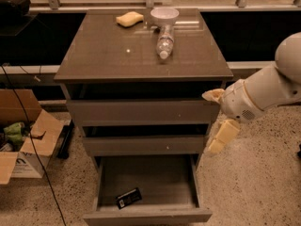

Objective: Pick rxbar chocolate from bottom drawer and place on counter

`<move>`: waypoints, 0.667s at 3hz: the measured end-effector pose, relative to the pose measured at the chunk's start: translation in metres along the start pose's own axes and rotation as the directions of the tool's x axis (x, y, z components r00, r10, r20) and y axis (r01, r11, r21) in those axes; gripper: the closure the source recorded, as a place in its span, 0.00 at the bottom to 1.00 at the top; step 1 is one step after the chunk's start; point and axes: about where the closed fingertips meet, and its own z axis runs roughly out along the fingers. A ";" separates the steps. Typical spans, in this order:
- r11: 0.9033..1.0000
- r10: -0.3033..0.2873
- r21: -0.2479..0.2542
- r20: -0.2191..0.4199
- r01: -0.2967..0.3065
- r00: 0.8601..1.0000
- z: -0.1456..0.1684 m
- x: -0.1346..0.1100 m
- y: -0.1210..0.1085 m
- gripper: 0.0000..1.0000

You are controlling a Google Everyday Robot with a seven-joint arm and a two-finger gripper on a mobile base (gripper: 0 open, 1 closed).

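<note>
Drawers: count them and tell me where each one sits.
3, stacked under the counter: top drawer, middle drawer below it, bottom drawer pulled out, holding the rxbar chocolate. The gripper hangs open just right of them. None seem hidden.
</note>
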 end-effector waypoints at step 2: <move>0.996 0.038 -0.085 0.173 -0.023 0.984 0.133 0.017 -0.007 0.00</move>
